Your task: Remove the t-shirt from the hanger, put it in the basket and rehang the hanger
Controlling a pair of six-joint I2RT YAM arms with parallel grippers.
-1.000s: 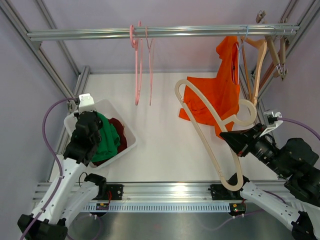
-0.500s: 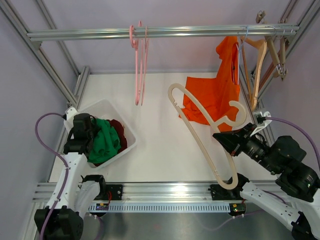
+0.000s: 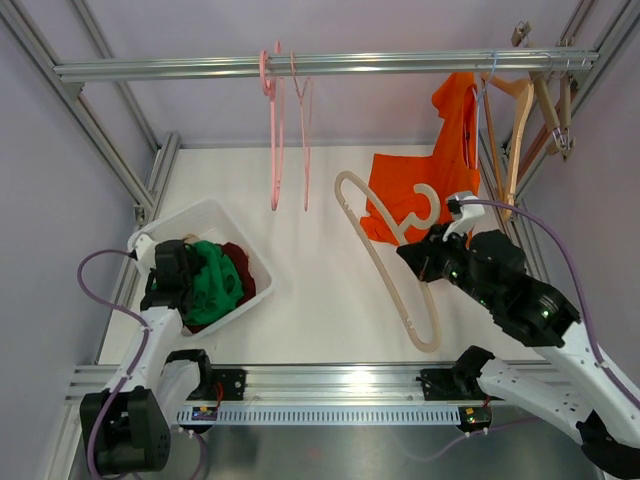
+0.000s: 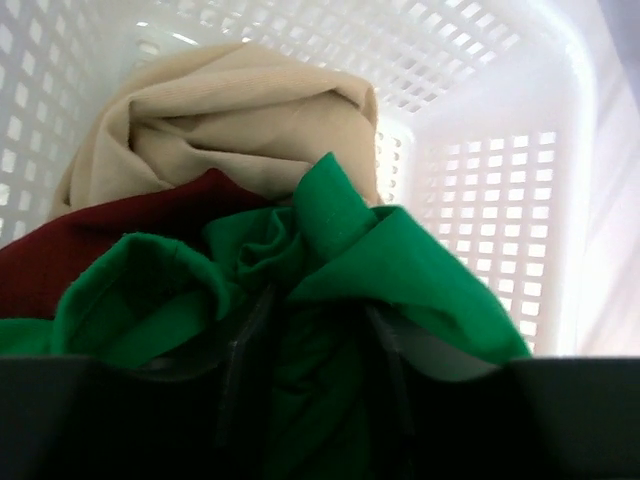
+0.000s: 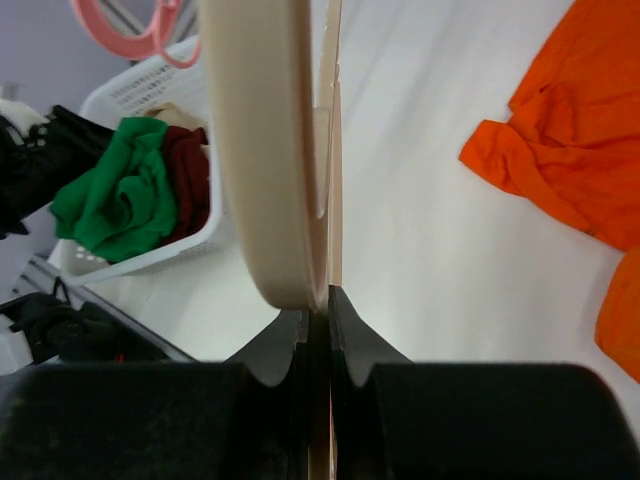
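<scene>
The green t-shirt (image 3: 215,282) (image 4: 330,250) lies bunched in the white basket (image 3: 215,212) on top of a dark red and a beige garment. My left gripper (image 3: 178,272) (image 4: 315,330) is down in the basket, its jaws apart with green cloth lying loose between and over them. The bare cream hanger (image 3: 385,265) (image 5: 265,150) hangs above the middle of the table. My right gripper (image 3: 418,258) (image 5: 318,318) is shut on its thin edge near the hook.
An orange shirt (image 3: 440,170) (image 5: 570,170) hangs from the rail (image 3: 320,65) at the right and drapes onto the table. Pink hangers (image 3: 280,120) hang at the rail's middle, wooden hangers (image 3: 530,110) at its far right. Frame posts stand on both sides.
My left gripper has opened and let go of the green t-shirt in the basket. My right arm has carried the cream hanger left, toward the middle of the table.
</scene>
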